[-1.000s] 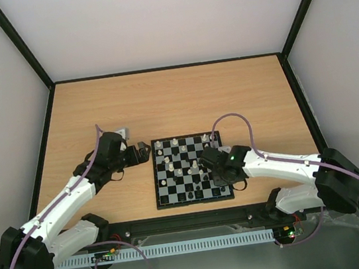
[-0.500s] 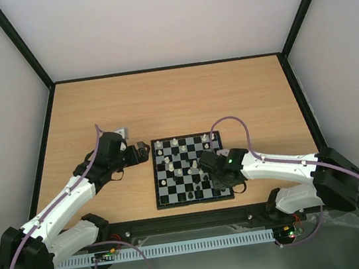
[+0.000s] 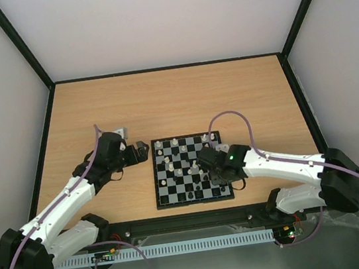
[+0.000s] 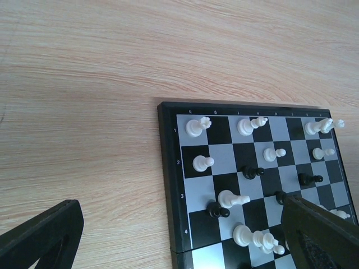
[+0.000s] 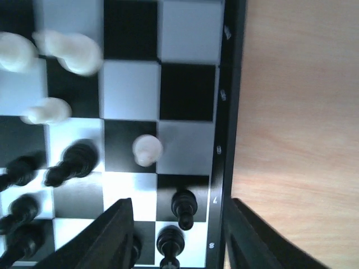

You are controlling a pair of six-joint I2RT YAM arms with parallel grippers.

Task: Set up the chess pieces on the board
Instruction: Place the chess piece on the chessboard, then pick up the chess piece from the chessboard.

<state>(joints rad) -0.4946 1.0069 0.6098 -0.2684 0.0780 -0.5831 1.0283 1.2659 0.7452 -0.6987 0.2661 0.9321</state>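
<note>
The board (image 3: 157, 178) lies between my arms with cream-white and black chess pieces scattered over its squares. My right gripper (image 3: 208, 169) hovers low over the board's right side and is open. In the right wrist view its fingers (image 5: 106, 241) stand apart on either side of a black piece (image 5: 184, 206), which stands free on a dark square by the board's rim (image 5: 224, 140). A white piece (image 5: 147, 149) stands just beyond it. My left gripper (image 3: 143, 149) is open at the board's upper left corner, empty. The left wrist view shows white pieces (image 4: 194, 127) along the far row.
Bare wooden tabletop (image 3: 181, 101) surrounds the board on all sides. A second black piece (image 5: 170, 241) stands close beside the one between my right fingers. Several black pieces (image 5: 73, 162) cluster to their left. Black frame rails border the table.
My right gripper has gone from shut to open, leaving the black piece standing on its square. The right arm shifted slightly. The left arm has not moved.
</note>
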